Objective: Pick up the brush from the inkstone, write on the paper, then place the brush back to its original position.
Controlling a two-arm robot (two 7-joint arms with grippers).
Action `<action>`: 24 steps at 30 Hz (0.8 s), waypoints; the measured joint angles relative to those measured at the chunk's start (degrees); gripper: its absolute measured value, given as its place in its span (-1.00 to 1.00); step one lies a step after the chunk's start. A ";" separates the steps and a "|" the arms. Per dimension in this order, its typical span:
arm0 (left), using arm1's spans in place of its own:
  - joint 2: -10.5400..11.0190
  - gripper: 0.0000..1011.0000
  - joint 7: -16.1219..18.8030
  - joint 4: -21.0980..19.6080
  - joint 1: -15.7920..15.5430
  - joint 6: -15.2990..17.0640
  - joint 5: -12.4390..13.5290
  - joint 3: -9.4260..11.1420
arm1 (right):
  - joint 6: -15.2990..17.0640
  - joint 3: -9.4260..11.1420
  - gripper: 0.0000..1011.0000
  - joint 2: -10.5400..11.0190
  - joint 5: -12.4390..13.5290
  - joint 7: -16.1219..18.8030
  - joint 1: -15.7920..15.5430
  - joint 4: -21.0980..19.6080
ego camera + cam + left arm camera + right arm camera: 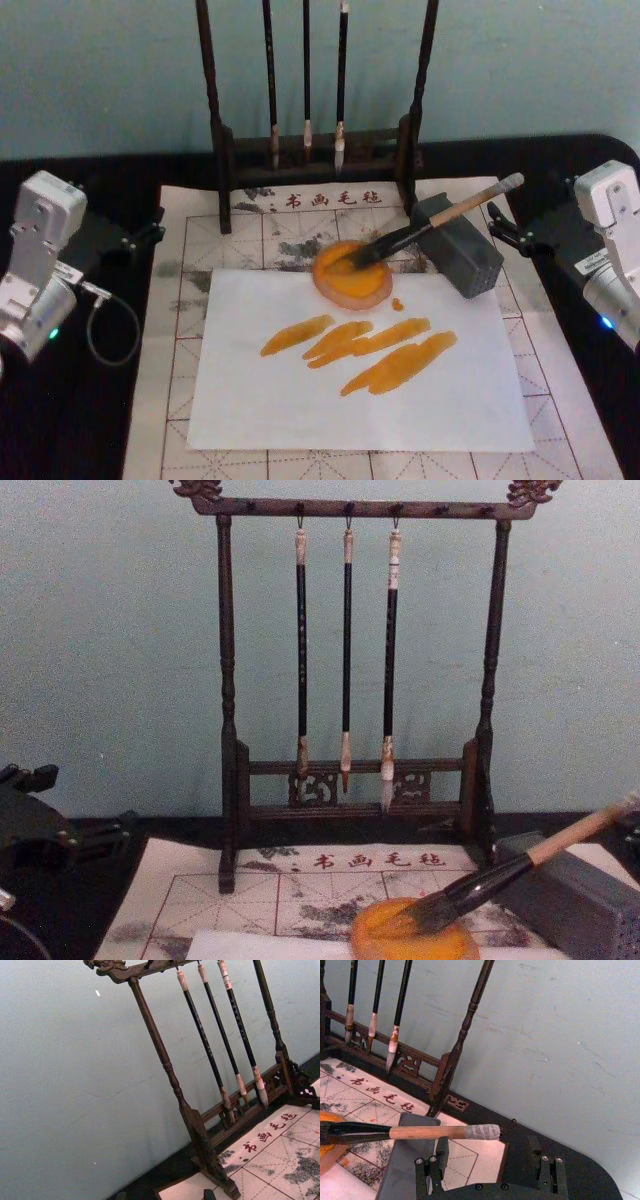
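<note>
**Item: calligraphy set on black counter (60,420), both arms at the edges**

1. Brush (430,225). It lies slantwise, bristles down in the inkstone (372,292), with the tan handle propped on the top of the grey block (470,262). The long axis runs from near-left (tuft) to far-right (taped handle end, raised off the counter).
2. Inkstone. It sits at the far edge of the paper (300,410), overlapping it, just left of the grey block.
3. Paper. It lies on the cream grid mat (170,400) and carries several orange strokes (370,350) across its middle, plus a small drop near the inkstone.
4. Brush stand (218,130). It stands at the far side of the mat with three thin brushes (306,70) hanging from it, untouched.
5. Right pincer (500,230). It is at the right edge of the mat, just right of the grey block, spread wide and holding nothing. The right wrist view shows both prongs apart with the taped handle end lying just beyond them.
6. Left pincer (150,232). It is parked at the left edge of the mat, well apart from the brush. It is fully open.

**Key relation.** The handle end points toward the right pincer, which is by far the nearer. The brush lies to its left, the handle end a little farther away, with the shaft descending leftward and nearer to the inkstone.

**Assessment.** Strokes are on the sheet, the tuft is in the dish and the pincers are clear, so the task reads as complete or nearly so. Any further grasp would fall to the right arm, taking the raised handle crosswise above the block.
</note>
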 joint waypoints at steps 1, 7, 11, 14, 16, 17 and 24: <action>0.00 0.98 0.00 0.00 0.00 0.00 0.00 0.00 | 0.00 0.00 0.98 0.00 0.00 0.00 0.00 0.00; 0.00 0.98 0.00 0.00 0.00 0.00 0.00 0.00 | 0.00 0.00 0.98 0.00 0.00 0.00 0.00 0.00; 0.00 0.98 0.00 0.00 0.00 0.00 0.00 0.00 | 0.00 0.00 0.98 0.00 0.00 0.00 0.00 0.00; 0.00 0.98 0.00 0.00 0.00 0.00 0.00 0.00 | 0.00 0.00 0.98 0.00 0.00 0.00 0.00 0.00; 0.00 0.98 0.00 0.00 0.00 0.00 0.00 0.00 | 0.00 0.00 0.98 0.00 0.00 0.00 0.00 0.00; 0.00 0.98 0.00 0.00 0.00 0.00 0.00 0.00 | 0.00 0.00 0.98 0.00 0.00 0.00 0.00 0.00; 0.00 0.98 0.00 0.00 0.00 0.00 0.00 0.00 | 0.00 0.00 0.98 0.00 0.01 0.00 0.00 0.00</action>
